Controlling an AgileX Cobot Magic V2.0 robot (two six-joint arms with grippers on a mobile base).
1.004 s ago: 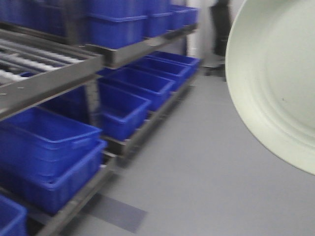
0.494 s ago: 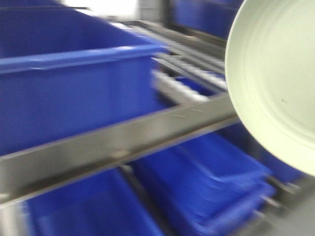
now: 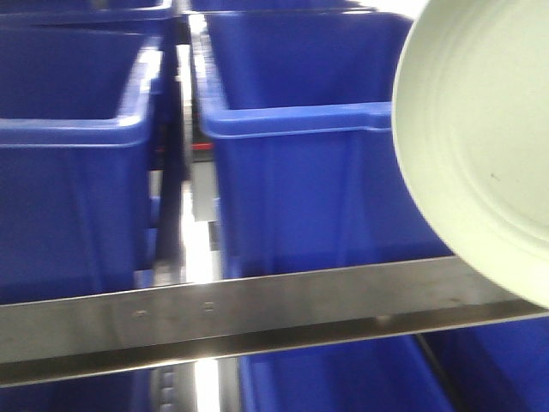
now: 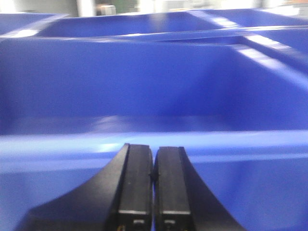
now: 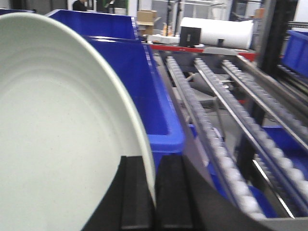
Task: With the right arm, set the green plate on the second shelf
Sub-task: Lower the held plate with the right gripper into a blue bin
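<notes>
right gripper (image 5: 155, 195): the two black fingers are clamped on the rim of the green plate (image 5: 53, 144), one finger on each face. from the fingers the plate extends toward 9 o'clock and fills that side of the right wrist view. just past its rim, at 12 o'clock, stands a blue bin (image 5: 149, 86). roller tracks (image 5: 207, 120) run from 12 o'clock toward 5 o'clock.

in the front view the green plate (image 3: 485, 146) takes up the 3 o'clock side. it overlaps the blue bin (image 3: 300, 180) and the steel shelf rail (image 3: 214, 318), which crosses the frame at 6 o'clock. a second blue bin (image 3: 69, 180) stands at 9 o'clock, beside the first, with a narrow gap between them.

left gripper (image 4: 153, 187): fingers pressed together with nothing between them, facing a blue bin wall (image 4: 154, 91) at 12 o'clock.
</notes>
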